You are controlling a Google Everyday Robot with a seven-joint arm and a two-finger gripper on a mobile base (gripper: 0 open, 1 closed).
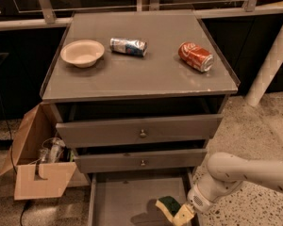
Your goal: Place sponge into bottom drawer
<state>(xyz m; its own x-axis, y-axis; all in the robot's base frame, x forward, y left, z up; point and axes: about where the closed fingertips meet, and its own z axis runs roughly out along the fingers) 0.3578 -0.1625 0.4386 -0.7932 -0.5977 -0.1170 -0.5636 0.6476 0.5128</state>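
**Grey cabinet [146, 76] on a speckled floor [259, 126]: sponge [169, 204] held over the open bottom drawer [127, 197]**

Speckled stone flooring runs around the cabinet, with a white post [273, 60] at the far right and a cardboard box [40, 185] of clutter against the cabinet's left side. On the flat top sit a pale bowl [82, 53] at the left, a blue and silver can [128, 46] lying on its side just beside it, and a red can [195, 57] on its side towards the right edge. Both upper drawers [108, 132], each with a small round knob, are pulled out a little way. Below them the bottom drawer is drawn well out, showing its flat grey floor.

A white arm [245, 171] reaches in from the right edge, low down. Its gripper [178, 213] is over the front right part of the bottom drawer, clamped on the sponge. From the gripper's tip the sponge juts up and to the left, tilted, its dark green side uppermost and pale yellow foam below. It hangs inside the drawer's outline, and its shadow [144, 218] falls on the drawer floor just to the left
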